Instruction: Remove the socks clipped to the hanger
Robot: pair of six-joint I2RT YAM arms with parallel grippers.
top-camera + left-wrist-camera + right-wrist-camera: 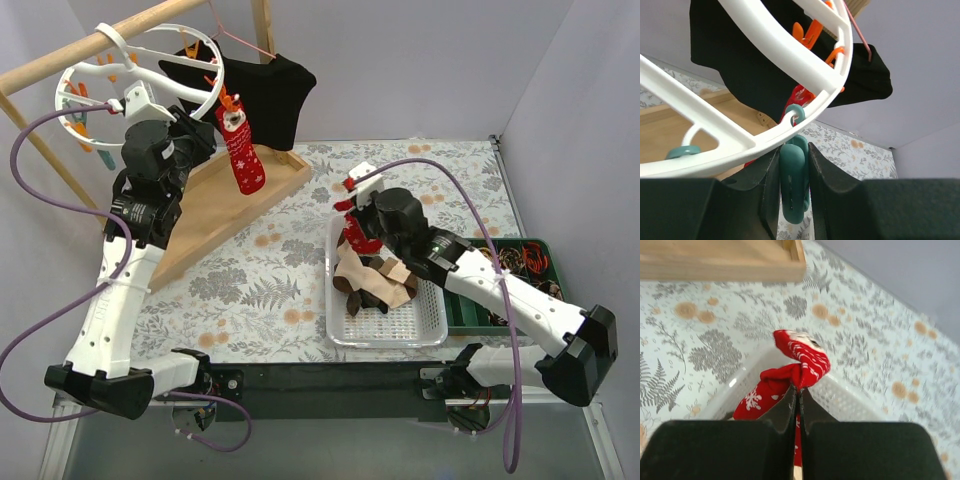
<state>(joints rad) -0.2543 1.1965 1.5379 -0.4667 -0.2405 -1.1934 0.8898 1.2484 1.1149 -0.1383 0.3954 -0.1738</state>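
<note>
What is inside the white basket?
Tan socks and dark brown socks lie piled in the basket. A red sock hangs over them, pinched in the right arm's jaws. Whatever is under the pile is covered.

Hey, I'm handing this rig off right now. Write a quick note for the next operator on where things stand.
Left gripper: shut on a teal clip under the hanger ring.
Right gripper: shut on a red sock, held over the white basket.
Done: tan and brown socks lie in the basket.
Left: drop the held sock in; one clipped sock, also red, hangs from the hanger and needs unclipping.
</note>
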